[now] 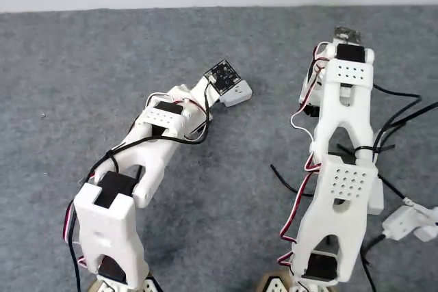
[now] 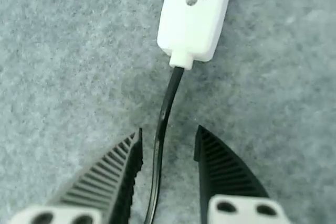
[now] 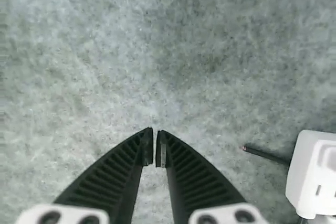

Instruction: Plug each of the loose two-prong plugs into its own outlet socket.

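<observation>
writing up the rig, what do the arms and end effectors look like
Both the left arm and right arm are white plastic shells with grids of small holes, black motors at the joints, and red, white and black wires. The left end effector and right end effector have black, ribbed, tapering fingers on white bases.

The white outlet socket (image 2: 193,14) is cut off at its far end by the frame edge. Its black cord (image 2: 164,124) runs out of frame. A second white socket block (image 3: 314,182) is cropped. A small white part (image 1: 410,222) is too small to tell plug from socket.
</observation>
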`<action>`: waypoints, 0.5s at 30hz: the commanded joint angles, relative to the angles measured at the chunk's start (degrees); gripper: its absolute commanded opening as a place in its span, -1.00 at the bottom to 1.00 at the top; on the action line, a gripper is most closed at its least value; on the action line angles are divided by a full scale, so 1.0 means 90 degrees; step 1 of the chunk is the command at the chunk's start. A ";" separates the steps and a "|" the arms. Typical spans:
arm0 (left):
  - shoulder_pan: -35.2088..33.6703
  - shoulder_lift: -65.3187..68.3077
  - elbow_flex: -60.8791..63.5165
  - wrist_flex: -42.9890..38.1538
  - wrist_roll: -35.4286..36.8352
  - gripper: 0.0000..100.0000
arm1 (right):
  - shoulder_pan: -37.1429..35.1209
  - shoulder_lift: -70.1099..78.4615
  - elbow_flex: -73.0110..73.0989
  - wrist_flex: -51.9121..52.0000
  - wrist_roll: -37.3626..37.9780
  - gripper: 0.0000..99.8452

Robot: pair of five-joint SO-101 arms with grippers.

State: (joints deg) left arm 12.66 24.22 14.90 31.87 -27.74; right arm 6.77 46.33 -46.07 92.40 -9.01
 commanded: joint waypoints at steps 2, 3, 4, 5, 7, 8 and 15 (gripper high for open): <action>-0.0068 0.0205 -0.0317 -0.0283 -0.0039 -0.69 | 0.0063 -0.0464 -0.0010 -0.0054 0.0107 -0.98; -0.0068 0.0400 -0.0337 -0.0459 -0.0059 -0.69 | 0.0054 -0.0454 0.0000 -0.0054 0.0117 -0.98; -0.0068 0.0567 -0.0425 -0.0586 -0.0049 -0.70 | 0.0044 -0.0454 0.0000 -0.0044 0.0117 -0.98; -0.0078 0.0694 -0.0571 -0.0596 -0.0049 -0.73 | 0.0044 -0.0435 0.0010 -0.0044 0.0117 -0.98; -0.0107 0.0850 -0.0835 -0.0381 -0.0049 -0.87 | 0.0044 -0.0366 0.0039 -0.0073 0.0117 -0.98; -0.0107 0.0899 -0.0952 -0.0254 -0.0059 -0.97 | 0.0044 -0.0347 0.0039 -0.0103 0.0117 -0.98; -0.0078 0.0772 -0.1040 0.0156 0.0234 -0.98 | 0.0044 -0.0317 0.0039 -0.0171 0.0117 -0.98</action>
State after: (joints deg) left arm 12.92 32.66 8.31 32.13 -27.56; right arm 6.68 46.33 -45.27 91.78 -8.66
